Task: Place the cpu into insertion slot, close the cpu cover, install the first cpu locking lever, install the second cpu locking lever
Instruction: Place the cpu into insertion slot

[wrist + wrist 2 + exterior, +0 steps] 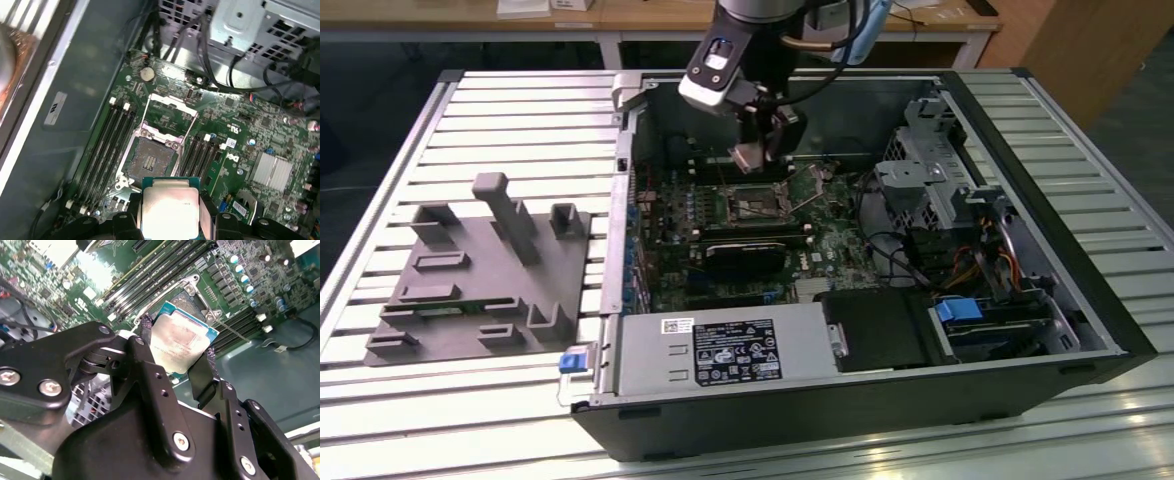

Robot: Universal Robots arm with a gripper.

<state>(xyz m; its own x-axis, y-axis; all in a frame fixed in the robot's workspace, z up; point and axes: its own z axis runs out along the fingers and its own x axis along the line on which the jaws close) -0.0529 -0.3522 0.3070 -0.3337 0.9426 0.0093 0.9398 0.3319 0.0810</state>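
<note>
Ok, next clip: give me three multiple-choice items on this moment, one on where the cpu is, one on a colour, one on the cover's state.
1. Where is the cpu relative to the insertion slot? A) seated in it B) held clear of it by the gripper C) lying flat beside it
2. What colour is the circuit board around the slot? A) red B) blue C) green
3. How is the cpu cover? A) shut over the slot B) swung open C) shut with the chip beneath
Answers: B, the fingers clamp its edges; C, the board shows green; B, the slot's dark centre lies bare.
</note>
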